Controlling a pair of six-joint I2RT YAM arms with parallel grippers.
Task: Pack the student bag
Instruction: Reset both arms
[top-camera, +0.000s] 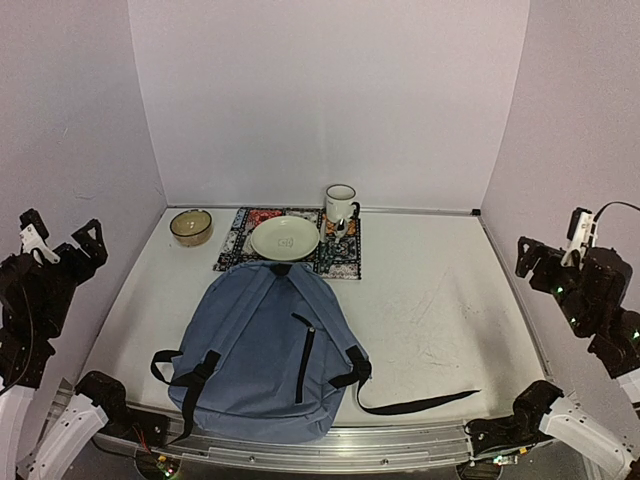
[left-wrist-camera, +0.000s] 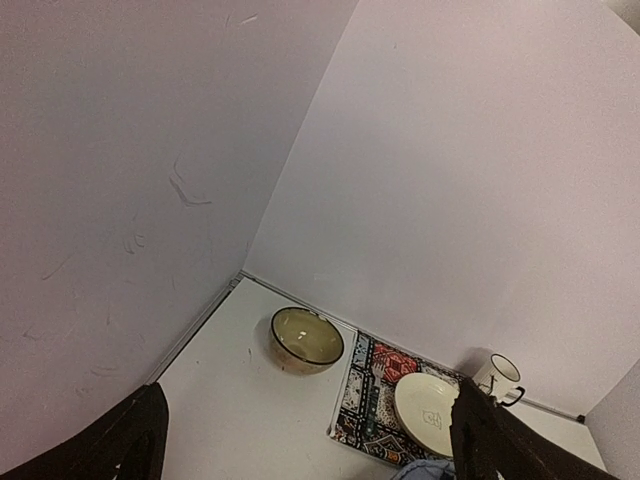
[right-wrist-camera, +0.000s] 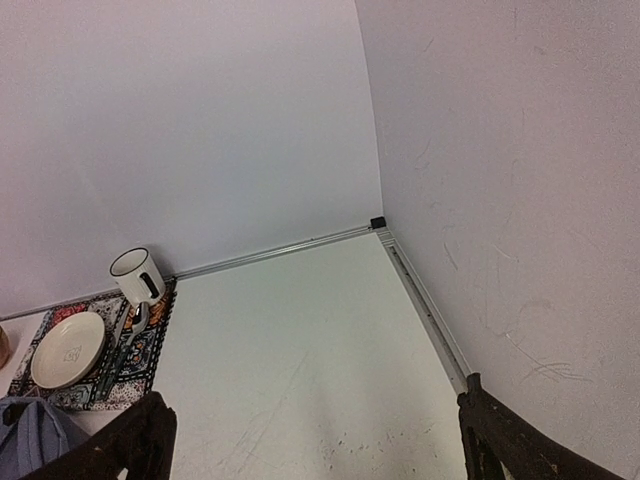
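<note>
The student bag (top-camera: 262, 350) is lying flat at the near edge of the table (top-camera: 430, 300), long axis running six-to-twelve o'clock, at two o'clock from the nearer left gripper (top-camera: 60, 242), which, like the right gripper (top-camera: 553, 250), is gaping open.

The right gripper (right-wrist-camera: 315, 395) hangs above the white counter (right-wrist-camera: 300, 340), its dark jaws spread wide into the two lower corners. At far left, a patterned mat (right-wrist-camera: 105, 393) carries a cream plate (right-wrist-camera: 68, 348) with a spoon (right-wrist-camera: 125, 335) just beside it. A white mug (right-wrist-camera: 137, 277) with a dark rim stands at the mat's far corner. A corner of the blue bag (right-wrist-camera: 30, 440) shows bottom left, below the mat.
</note>
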